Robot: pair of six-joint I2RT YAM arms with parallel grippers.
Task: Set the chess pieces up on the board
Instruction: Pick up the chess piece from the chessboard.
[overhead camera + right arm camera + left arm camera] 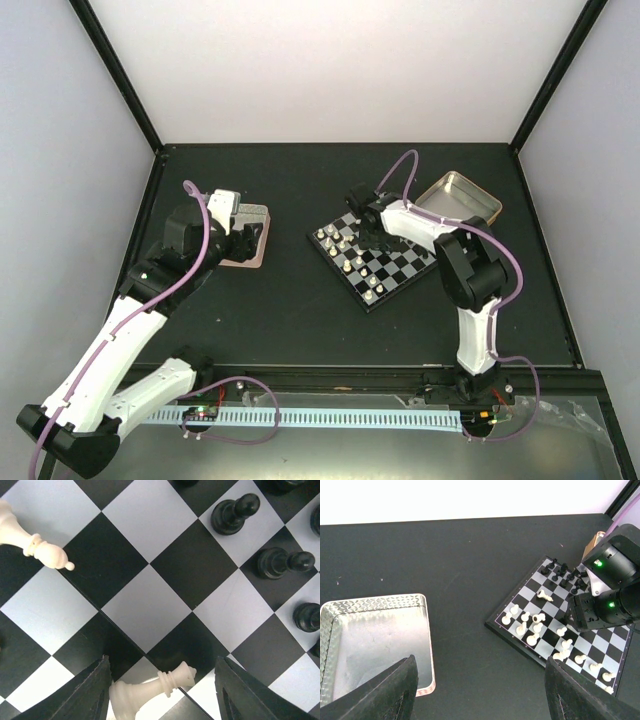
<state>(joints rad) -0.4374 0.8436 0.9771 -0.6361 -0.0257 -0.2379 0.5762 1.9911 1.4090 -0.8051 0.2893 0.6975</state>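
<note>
**Top external.** The board (378,262) sat right of centre on the surface (260,320), turned corner-on. White pieces (345,255) were scattered along its left side. The right end effector (373,240) was low over the board's far half. The left end effector (243,236) hung over a tin (245,262) toward the left edge. A second tin (460,198) lay near the far right corner.

**Left wrist.** The left end effector (480,695) was spread wide, with nothing between its fingers (385,695). The tin (380,602) below looked empty. Black pieces (560,572) were bunched at the board's far corner. At least one white piece lay on its side.

**Right wrist.** The right end effector (160,695) was spread and straddled a white queen (150,687), which lay on its side across a square boundary and was not pinched. A white bishop (37,547) lay toppled farther along. Black pieces (235,512) stood upright close by.

**Risks (judgement).**
- The queen is round and lying flat, so closing on it could roll it or squirt it out.
- A grip across its length would lift it horizontal, and it could not then be stood upright.
- The fingers are wide compared with the squares, so any sideways correction near the black rank could knock over standing pieces.
</note>
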